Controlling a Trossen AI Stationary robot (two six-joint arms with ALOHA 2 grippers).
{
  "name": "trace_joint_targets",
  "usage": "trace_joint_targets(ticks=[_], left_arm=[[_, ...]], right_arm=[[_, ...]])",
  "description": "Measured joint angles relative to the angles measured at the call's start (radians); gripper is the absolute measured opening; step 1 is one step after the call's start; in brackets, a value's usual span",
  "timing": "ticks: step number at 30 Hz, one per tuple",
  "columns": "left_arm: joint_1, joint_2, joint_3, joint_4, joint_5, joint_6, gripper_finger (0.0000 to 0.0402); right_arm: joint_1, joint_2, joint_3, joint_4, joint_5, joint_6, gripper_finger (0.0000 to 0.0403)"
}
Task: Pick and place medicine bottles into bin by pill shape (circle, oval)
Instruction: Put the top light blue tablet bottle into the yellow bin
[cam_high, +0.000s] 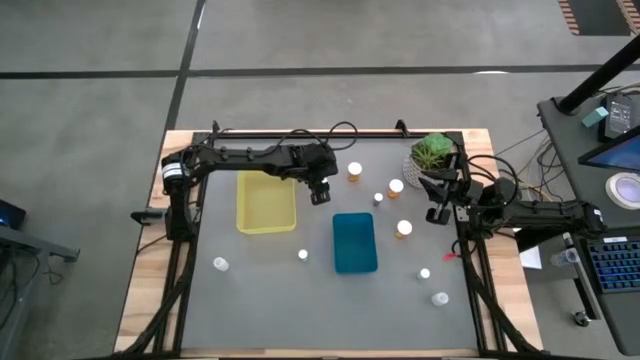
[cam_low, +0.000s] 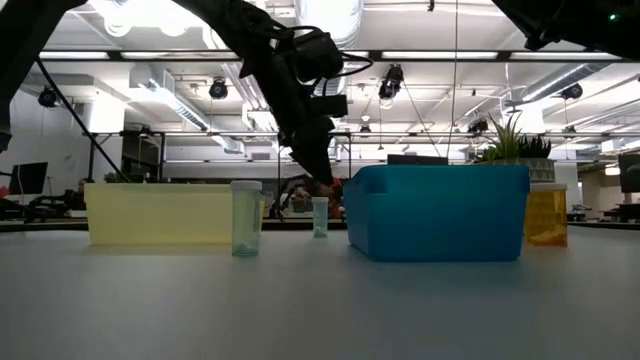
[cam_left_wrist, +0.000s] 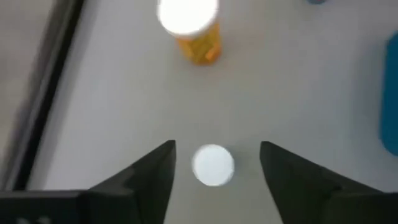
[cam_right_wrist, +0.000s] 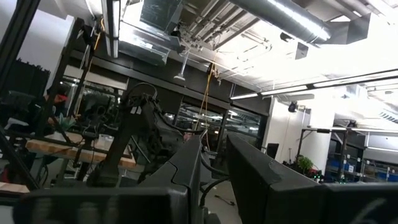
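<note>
My left gripper (cam_high: 320, 192) is open, between the yellow bin (cam_high: 266, 202) and an orange bottle (cam_high: 354, 170). It points down, and its fingers stand on either side of a small white-capped bottle (cam_left_wrist: 213, 165) without touching it. That bottle stands upright on the table below the gripper in the low view (cam_low: 320, 216). The orange bottle (cam_left_wrist: 194, 31) stands just beyond. My right gripper (cam_high: 437, 212) is slightly open and empty at the table's right edge, near the plant (cam_high: 432, 152); it points up into the room (cam_right_wrist: 214, 180).
A blue bin (cam_high: 354, 242) stands mid-table. Orange bottles (cam_high: 396, 186) (cam_high: 403, 228) and a white one (cam_high: 379, 198) stand to its right. More white-capped bottles (cam_high: 220, 263) (cam_high: 302, 255) (cam_high: 424, 272) (cam_high: 439, 298) stand toward the near edge.
</note>
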Motion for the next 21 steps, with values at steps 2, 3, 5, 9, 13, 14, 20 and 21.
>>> trace_joint_targets(ticks=[2,3,5,9,13,14,20,21], left_arm=[[0.000,0.000,-0.007,0.029,-0.003,0.043,0.0243],[0.000,0.000,-0.012,0.039,-0.003,0.065,0.0247],[0.000,0.000,-0.025,0.055,-0.003,0.089,0.0251],[0.003,0.000,-0.051,0.061,0.000,0.093,0.0249],[0.003,0.000,-0.078,0.099,0.001,0.093,0.0248],[0.003,0.000,-0.087,0.116,0.000,0.093,0.0248],[0.005,0.000,-0.123,0.160,-0.008,0.092,0.0248],[0.005,0.000,-0.125,0.161,-0.014,0.089,0.0248]], right_arm=[[0.000,0.000,0.000,-0.001,0.000,0.000,0.0068],[0.000,0.000,0.000,-0.002,0.000,0.000,0.0068],[0.000,0.000,0.000,-0.004,0.000,0.000,0.0068],[0.000,0.000,0.000,-0.005,0.000,0.000,0.0068],[0.000,0.000,0.000,-0.007,0.000,-0.004,0.0068],[0.000,0.000,0.000,-0.007,0.000,-0.005,0.0068],[0.000,0.001,0.000,-0.008,0.000,-0.006,0.0068],[0.000,0.001,0.000,-0.008,0.000,-0.006,0.0068]])
